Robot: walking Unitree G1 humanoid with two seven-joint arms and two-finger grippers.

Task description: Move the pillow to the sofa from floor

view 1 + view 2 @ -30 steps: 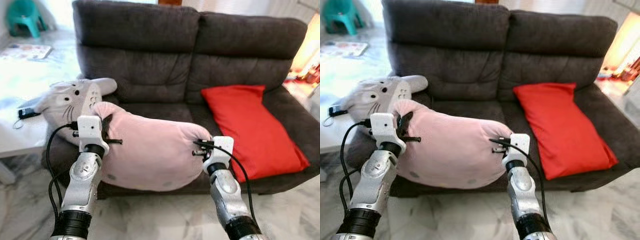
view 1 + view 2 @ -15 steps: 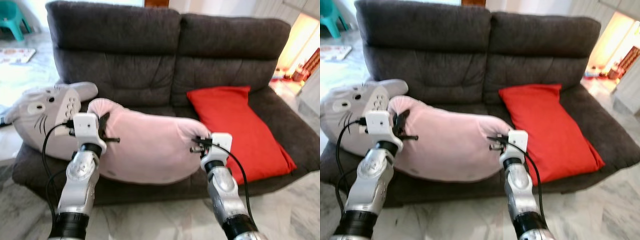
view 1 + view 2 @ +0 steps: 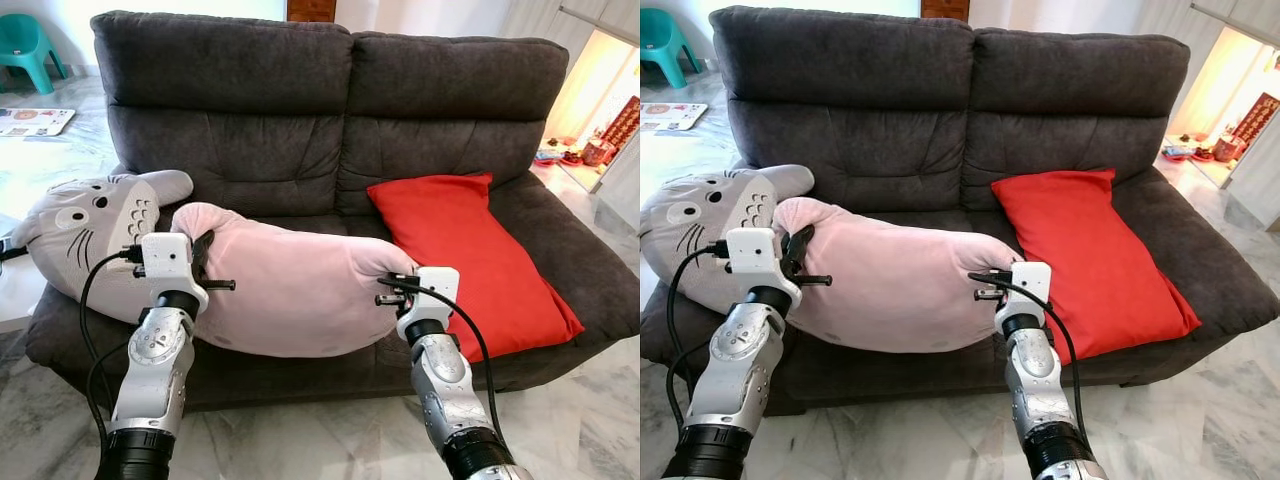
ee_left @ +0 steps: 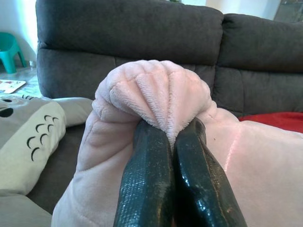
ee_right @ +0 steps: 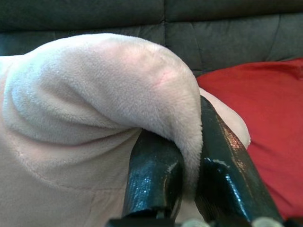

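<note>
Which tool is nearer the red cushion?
Right. The right tool, shut on the pink pillow, sits beside the red cushion; the left tool grips the pillow's far end.

- Bright, even daylight; both eye views are sharp, with no motion blur.
- Glare whitens the floor (image 3: 40, 165) left of the fingers (image 4: 147, 189), and a doorway far right glows overexposed.
- Glossy highlights streak the fingers.
- In both wrist views the background beyond the fingers is slightly soft.
</note>
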